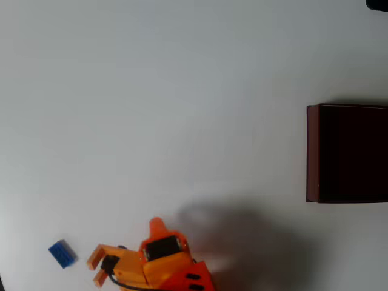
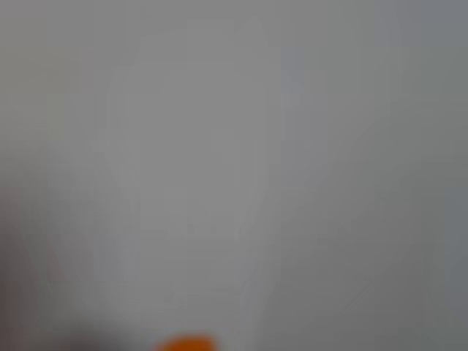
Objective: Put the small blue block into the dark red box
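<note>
We find no legible text, label, brand, number or sign in the overhead view or the wrist view; the wrist view is too blurred for us to read anything.

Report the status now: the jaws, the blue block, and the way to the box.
Gripper open, empty, jaws facing the small blue block, not touching it. Block flat on the table, lower left in the overhead view. Dark red box far right, nothing between.

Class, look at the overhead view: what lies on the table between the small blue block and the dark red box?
Only the orange gripper, just right of the small blue block. Beyond it, bare white table runs to the dark red box.
</note>
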Controlling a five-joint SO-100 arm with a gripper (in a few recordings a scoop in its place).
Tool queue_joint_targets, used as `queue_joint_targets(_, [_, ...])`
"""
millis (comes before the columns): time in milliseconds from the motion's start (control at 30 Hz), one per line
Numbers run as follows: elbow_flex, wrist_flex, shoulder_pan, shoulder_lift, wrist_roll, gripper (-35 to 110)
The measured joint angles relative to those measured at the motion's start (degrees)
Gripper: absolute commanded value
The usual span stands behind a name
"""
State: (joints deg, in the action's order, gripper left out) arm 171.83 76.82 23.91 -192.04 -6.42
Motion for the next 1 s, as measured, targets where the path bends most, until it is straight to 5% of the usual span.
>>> queue_joint_targets(567, [-13.0, 11.1, 10.7, 6.7, -56.5, 18])
queue_joint_targets(1000, [-26.0, 9.9, 34.2, 38.7, -96.5, 22])
